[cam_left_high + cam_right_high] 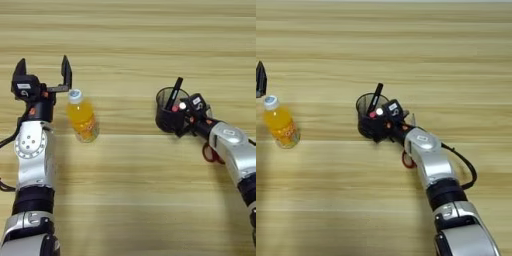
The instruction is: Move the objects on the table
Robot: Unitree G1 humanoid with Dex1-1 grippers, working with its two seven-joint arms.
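Count first: 1 small orange-drink bottle w/ white cap [82, 119], 1 black mesh pen cup [169, 116] w/ 3 markers, a black one [174, 93], a red-ended one and a white-ended one, and 1 pair of red-handled steel scissors [212, 152], mostly hidden under the right arm. All on the broad light wooden table [140, 45].

Left gripper [43, 74] sits at approx 10 o'clock from the bottle, fingers spread wide apart, holding nothing; its right finger [65, 73] is just beside the white cap, at its 11 o'clock, touching or not I can't say.

Right gripper [377, 131] is at the cup, coming in from the cup's 4 o'clock, clamped on the cup's wall. Cup stands upright. Bottle and cup are well apart, bottle at the cup's 9 o'clock.
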